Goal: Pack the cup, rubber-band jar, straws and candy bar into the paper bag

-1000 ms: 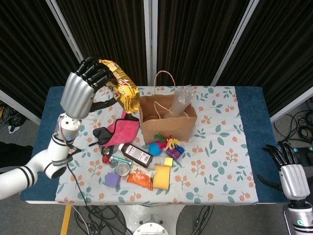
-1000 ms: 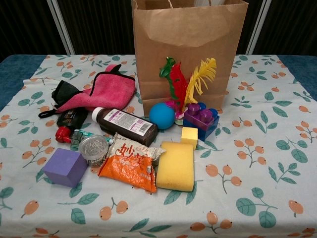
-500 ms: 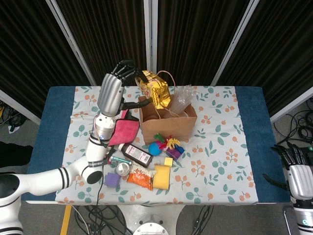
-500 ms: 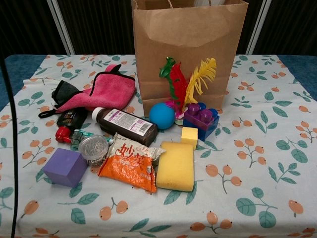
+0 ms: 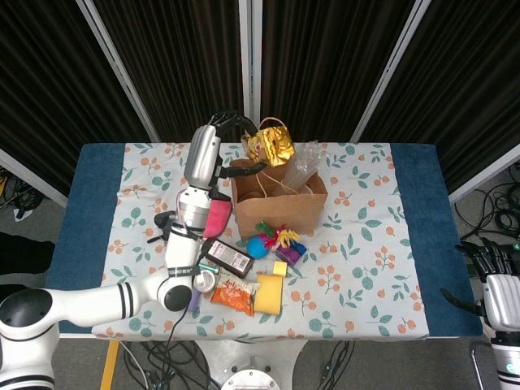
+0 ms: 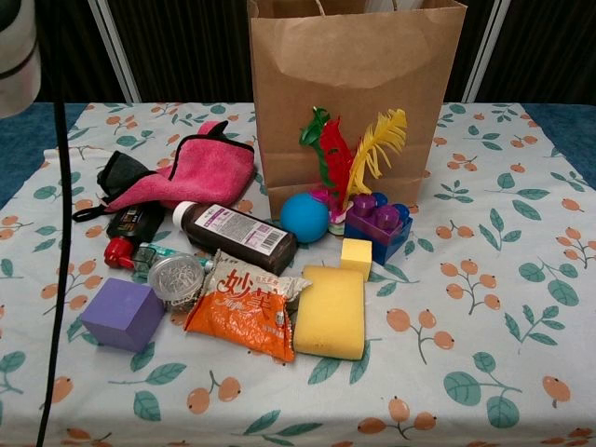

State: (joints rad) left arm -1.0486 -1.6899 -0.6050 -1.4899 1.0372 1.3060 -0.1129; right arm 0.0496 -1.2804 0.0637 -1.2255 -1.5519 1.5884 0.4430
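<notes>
While the left hand grips the gold foil candy bar above the open brown paper bag, the right hand rests empty, fingers spread, off the desk's right edge.

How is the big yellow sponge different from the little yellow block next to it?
The yellow sponge is much bigger than the small yellow block. The sponge is a long rectangle lying flat; the block looks nearly cube-shaped. The sponge lies nearer the table's front edge, beside the orange snack packet; the block sits behind it, by the purple toy brick. Both are yellow, and they appear to touch.
</notes>
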